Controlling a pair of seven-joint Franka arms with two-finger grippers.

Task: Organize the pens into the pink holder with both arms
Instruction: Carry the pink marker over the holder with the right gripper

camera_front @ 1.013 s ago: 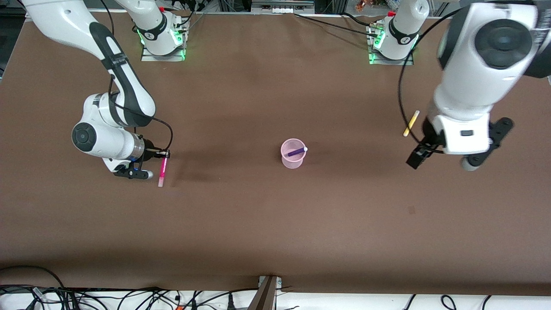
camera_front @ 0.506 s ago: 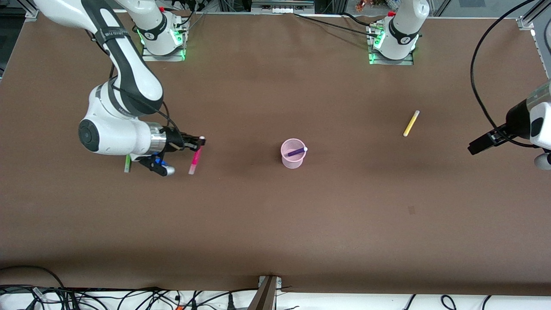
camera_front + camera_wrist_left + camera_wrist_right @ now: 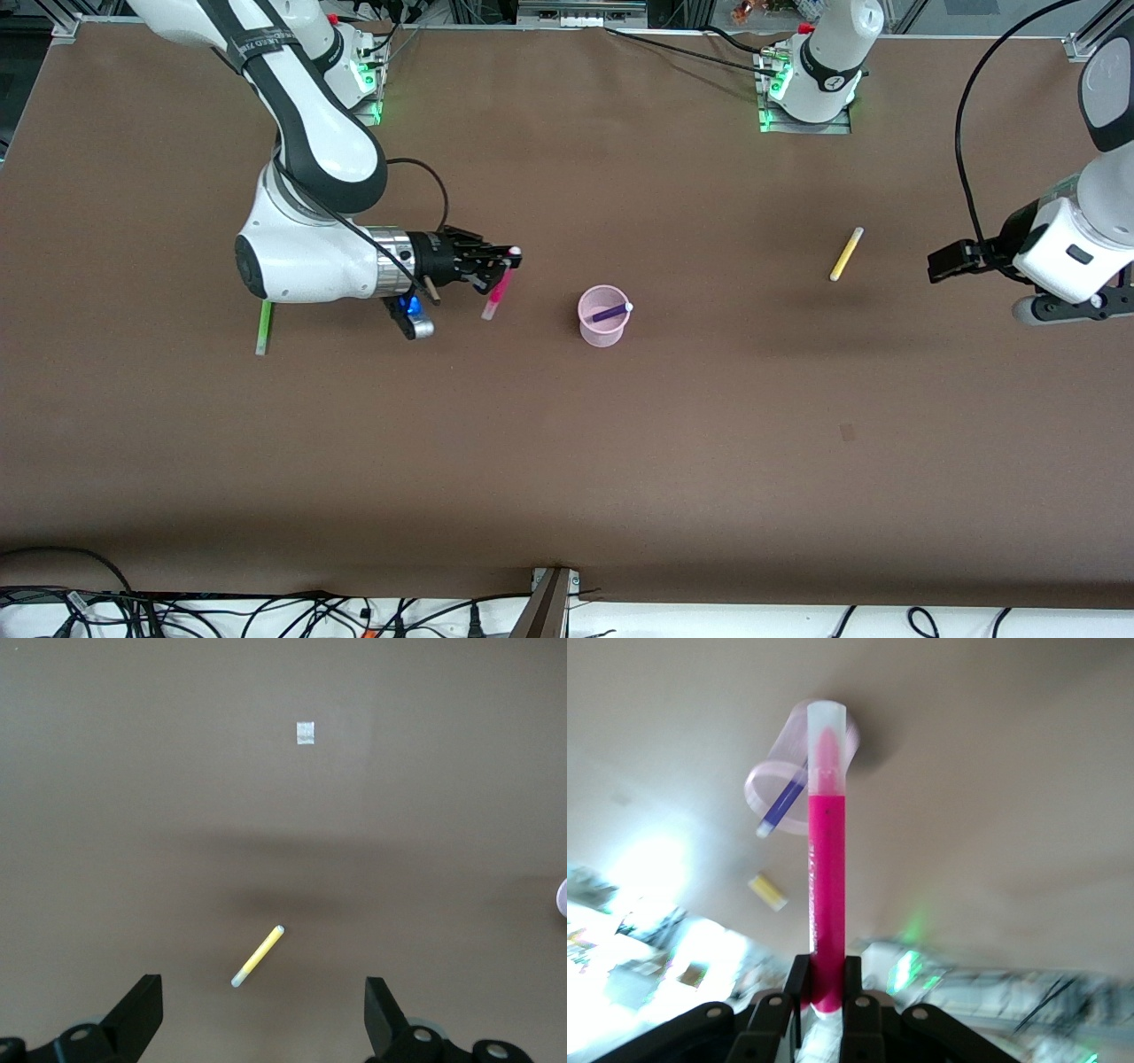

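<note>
Your right gripper (image 3: 507,262) hung over the brown bench (image 3: 567,461), partway between the green pen (image 3: 263,327) and the pink holder (image 3: 603,315). Its fingers (image 3: 799,988) were pressed tight on one end of the magenta pen (image 3: 498,291). That pen slanted outward and down, its pale end lowest, tilted a little toward the front camera. In the right wrist view the magenta pen (image 3: 826,870) ran straight out from the fingers, with the pink holder (image 3: 788,771) in line past its pale tip. The right arm's forearm lay nearly level, pointing toward the holder.

The pink holder stood upright near the bench's middle. The purple pen (image 3: 610,312) leaned inside it, its pale end resting at the rim on the side toward the left arm's end.

The green pen lay flat on the bench near the right arm's end, partly under the right arm's wrist, its long axis running toward the front camera.

The yellow pen (image 3: 846,253) lay flat toward the left arm's end, set on a diagonal.

Your left gripper (image 3: 946,263) hovered over the bench just beside the yellow pen. Its fingers (image 3: 137,1014) were spread wide and held nothing, with the yellow pen (image 3: 258,955) showing between them.
</note>
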